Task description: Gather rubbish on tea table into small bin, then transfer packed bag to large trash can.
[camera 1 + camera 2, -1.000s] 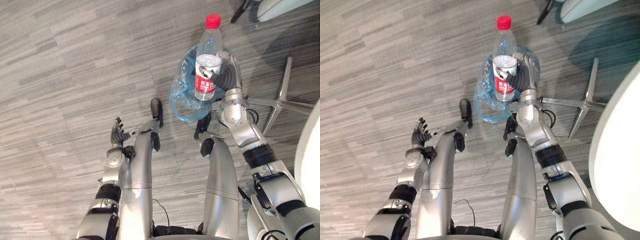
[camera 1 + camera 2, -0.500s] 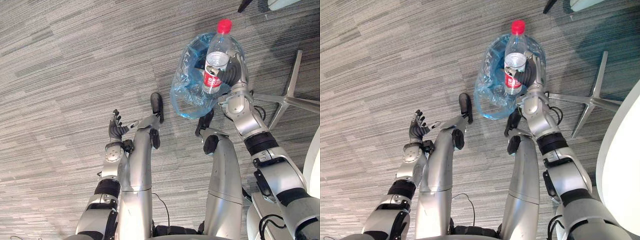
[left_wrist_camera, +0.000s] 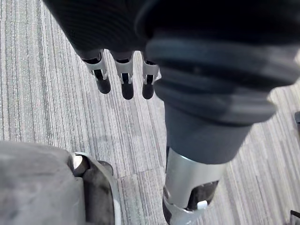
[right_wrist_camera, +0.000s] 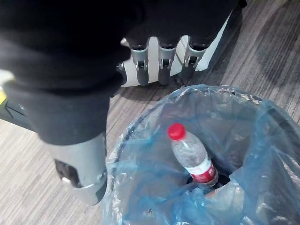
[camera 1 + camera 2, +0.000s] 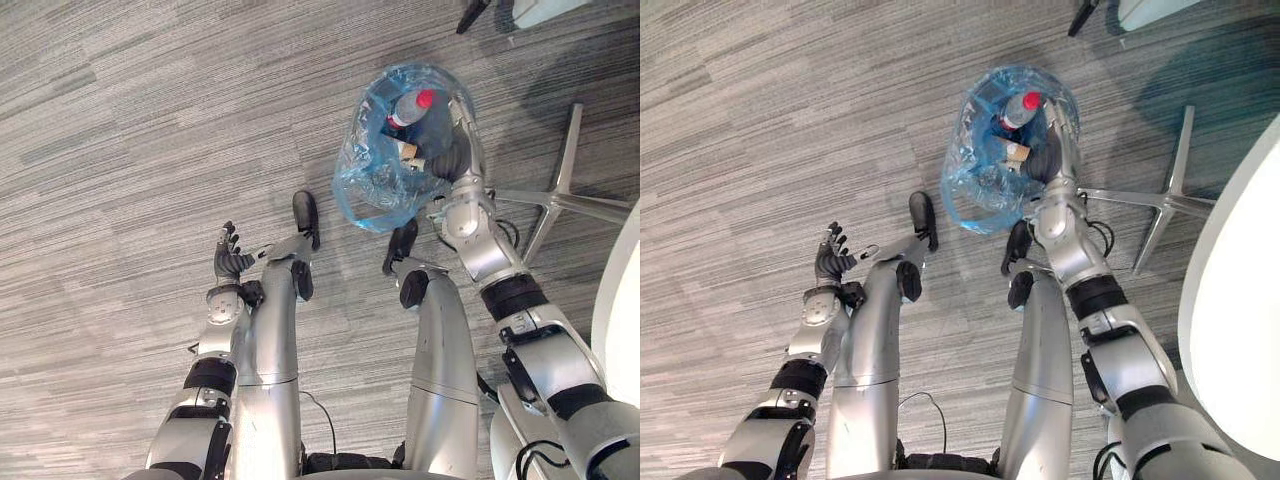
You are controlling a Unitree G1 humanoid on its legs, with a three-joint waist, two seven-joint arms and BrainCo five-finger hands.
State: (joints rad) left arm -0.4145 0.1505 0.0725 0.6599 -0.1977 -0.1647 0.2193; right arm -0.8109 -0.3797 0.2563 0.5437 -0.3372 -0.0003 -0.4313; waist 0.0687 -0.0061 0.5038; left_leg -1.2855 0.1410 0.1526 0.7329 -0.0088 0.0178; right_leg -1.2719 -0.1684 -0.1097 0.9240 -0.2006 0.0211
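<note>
The small bin lined with a blue plastic bag stands on the floor in front of me. A clear water bottle with a red cap and red label stands inside it, leaning among other rubbish. My right hand hovers at the bin's right rim, open and empty. From the right wrist its fingers are straight and show just beyond the bag's rim, with the bottle free below them. My left hand hangs open by my left side, fingers straight over bare carpet.
A silver chair base spreads its legs on the floor just right of the bin. A white table edge curves along the right side. Grey striped carpet stretches to the left and ahead.
My right hand held the bottle above the bin, lowered it, then opened; the bottle now stands inside the bag. The left hand has stayed where it was.
</note>
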